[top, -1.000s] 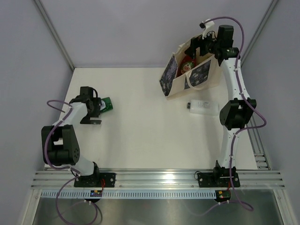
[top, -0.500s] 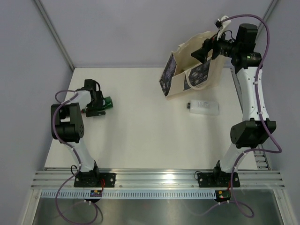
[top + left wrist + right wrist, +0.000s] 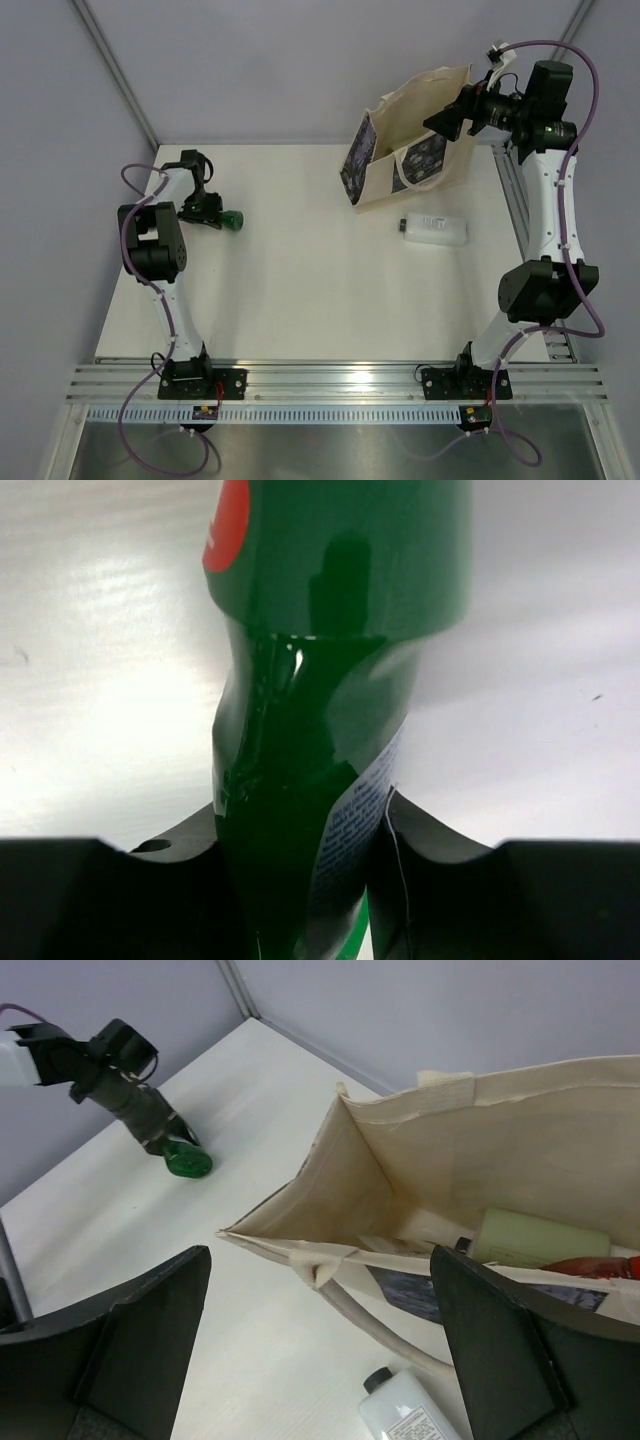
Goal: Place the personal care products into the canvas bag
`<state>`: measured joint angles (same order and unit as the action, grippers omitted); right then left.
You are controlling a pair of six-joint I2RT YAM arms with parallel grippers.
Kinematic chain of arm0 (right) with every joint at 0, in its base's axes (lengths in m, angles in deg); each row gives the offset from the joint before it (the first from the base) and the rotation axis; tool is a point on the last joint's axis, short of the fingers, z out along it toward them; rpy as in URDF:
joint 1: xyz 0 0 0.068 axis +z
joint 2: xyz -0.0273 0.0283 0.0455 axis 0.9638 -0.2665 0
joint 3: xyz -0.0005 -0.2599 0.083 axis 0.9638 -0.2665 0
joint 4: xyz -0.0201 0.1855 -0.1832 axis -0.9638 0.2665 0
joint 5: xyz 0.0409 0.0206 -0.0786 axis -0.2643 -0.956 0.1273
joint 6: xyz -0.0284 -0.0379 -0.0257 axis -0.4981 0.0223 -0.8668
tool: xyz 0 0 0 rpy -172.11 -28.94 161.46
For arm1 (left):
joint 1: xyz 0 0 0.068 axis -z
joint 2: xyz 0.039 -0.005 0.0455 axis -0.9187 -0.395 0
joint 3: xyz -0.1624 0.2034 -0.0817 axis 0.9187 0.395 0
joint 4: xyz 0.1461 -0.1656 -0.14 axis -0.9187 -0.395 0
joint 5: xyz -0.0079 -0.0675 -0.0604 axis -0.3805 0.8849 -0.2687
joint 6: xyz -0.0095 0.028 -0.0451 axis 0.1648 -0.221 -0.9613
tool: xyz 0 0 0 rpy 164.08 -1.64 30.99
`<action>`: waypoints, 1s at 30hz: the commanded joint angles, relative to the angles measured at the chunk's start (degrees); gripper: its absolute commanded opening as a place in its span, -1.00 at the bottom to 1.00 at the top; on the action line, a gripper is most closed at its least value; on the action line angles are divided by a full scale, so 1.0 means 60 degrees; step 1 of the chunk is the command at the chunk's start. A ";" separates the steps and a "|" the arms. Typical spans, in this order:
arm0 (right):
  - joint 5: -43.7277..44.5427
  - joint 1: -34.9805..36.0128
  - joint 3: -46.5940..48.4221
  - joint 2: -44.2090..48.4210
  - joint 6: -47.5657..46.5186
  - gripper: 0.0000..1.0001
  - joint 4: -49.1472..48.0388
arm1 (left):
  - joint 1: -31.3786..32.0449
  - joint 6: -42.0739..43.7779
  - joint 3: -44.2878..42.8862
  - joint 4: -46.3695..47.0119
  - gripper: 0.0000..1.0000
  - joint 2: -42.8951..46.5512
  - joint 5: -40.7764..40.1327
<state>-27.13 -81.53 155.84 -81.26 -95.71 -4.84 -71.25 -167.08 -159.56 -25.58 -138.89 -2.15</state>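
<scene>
Canvas bag [image 3: 410, 110], green bottle [image 3: 231, 219] on white tabletop [image 3: 300, 270]; perhaps lavender walls [image 3: 300, 70].

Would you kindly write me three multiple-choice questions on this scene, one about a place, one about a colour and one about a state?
1. Where is the clear bottle?
A) lying on the table in front of the canvas bag
B) inside the bag
C) standing at the table's left edge

2. What colour is the bottle in the left gripper?
A) white
B) green
C) peach

3. How is the right gripper?
A) shut on a bottle
B) shut, empty
C) open

Answers: 1 A, it lies on its side outside the bag; 2 B, the green bottle sits between the jaws; 3 C, its jaws stand wide apart.
</scene>
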 commanded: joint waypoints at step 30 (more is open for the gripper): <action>0.0124 0.4136 -0.5805 0.2170 0.4712 0.99 -0.4389 | 0.4296 0.5751 0.7078 1.5947 -1.00 0.7193 0.9526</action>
<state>-30.78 -58.23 121.96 -70.07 -77.98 -17.89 -46.85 -126.71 -117.25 55.48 -98.70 52.42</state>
